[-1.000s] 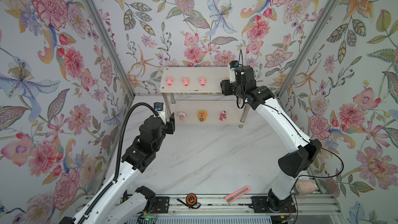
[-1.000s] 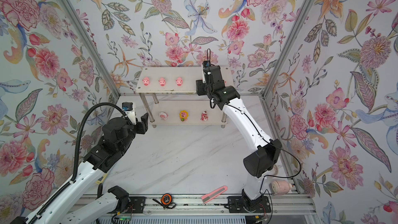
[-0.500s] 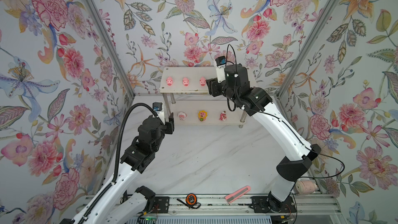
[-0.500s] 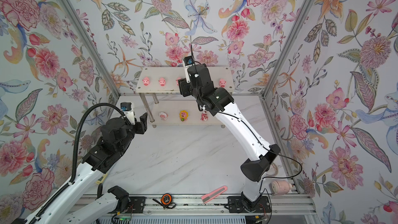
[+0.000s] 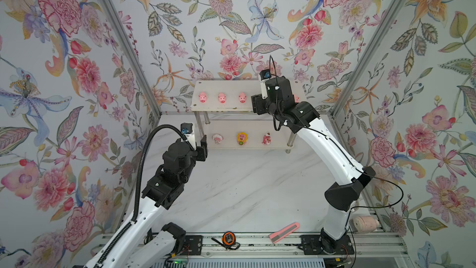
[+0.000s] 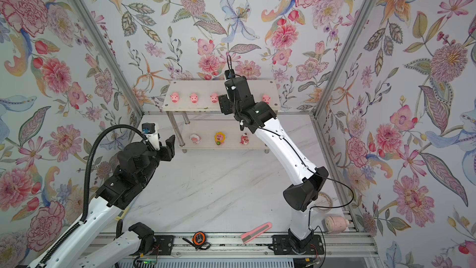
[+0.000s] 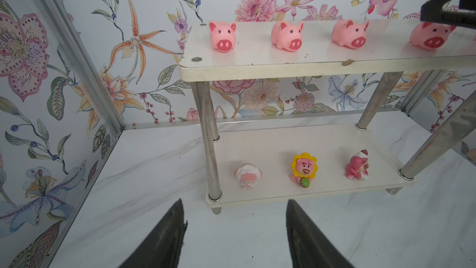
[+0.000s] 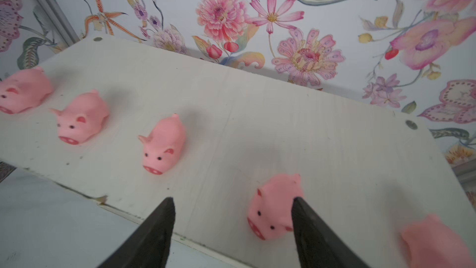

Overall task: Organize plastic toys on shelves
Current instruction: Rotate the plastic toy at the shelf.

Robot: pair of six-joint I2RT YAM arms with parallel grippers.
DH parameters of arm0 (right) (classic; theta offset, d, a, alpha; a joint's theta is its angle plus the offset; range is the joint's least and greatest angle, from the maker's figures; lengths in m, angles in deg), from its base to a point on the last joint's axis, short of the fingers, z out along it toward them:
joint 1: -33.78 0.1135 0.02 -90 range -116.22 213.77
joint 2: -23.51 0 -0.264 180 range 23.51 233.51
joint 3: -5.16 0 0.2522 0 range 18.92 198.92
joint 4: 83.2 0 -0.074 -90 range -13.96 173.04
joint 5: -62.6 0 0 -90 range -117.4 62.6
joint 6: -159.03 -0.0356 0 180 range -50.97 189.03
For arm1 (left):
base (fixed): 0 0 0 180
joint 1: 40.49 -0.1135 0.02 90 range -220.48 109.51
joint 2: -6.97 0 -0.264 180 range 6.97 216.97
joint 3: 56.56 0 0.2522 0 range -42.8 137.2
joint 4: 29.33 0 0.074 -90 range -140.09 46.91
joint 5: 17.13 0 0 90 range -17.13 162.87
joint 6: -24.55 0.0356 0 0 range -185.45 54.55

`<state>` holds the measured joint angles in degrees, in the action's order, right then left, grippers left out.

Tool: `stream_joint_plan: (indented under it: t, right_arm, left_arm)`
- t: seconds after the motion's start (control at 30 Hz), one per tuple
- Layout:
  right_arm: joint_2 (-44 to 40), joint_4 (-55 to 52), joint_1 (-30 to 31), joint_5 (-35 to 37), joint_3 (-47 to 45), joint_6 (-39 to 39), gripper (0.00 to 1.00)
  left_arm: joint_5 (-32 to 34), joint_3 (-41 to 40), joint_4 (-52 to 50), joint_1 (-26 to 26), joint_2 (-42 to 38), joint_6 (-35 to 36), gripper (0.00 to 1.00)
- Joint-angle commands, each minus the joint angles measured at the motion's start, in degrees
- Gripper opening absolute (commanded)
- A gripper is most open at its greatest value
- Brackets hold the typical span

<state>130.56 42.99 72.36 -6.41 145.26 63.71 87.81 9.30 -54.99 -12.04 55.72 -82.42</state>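
Jaws parted on both arms, nothing held. Fourth pig (image 8: 274, 203) sits partly between right pair, perhaps touching one side, near top shelf (image 8: 257, 99) front edge. Looks soft, light; pinch flanks gently.

Shelves (image 5: 221, 109) at twelve o'clock, pigs (image 5: 222, 97) in a row on top board (image 5: 226, 86), figurines (image 5: 241, 138) on lower board (image 5: 229, 130), tape measure (image 5: 228, 238) at six.
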Motion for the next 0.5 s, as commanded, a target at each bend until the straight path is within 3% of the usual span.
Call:
stream_joint_plan:
  t: [0.0, 0.17, 0.47]
  right_arm:
    - [-2.15, -1.96, -2.71, -2.98, -2.69, -2.98, 0.76]
    - [-1.44, -1.86, -4.64, -6.91, -3.52, -4.08, 0.78]
    - [0.97, -1.96, -6.14, -9.52, -1.61, -4.6, 0.66]
  left_arm:
    - [-1.23, 0.11, -0.31, -0.66, 0.11, 0.36, 0.64]
    - [-1.4, 0.2, -0.32, -0.67, 0.33, 0.1, 0.64]
    - [-1.0, 0.29, -0.56, -0.76, 0.19, 0.1, 0.64]
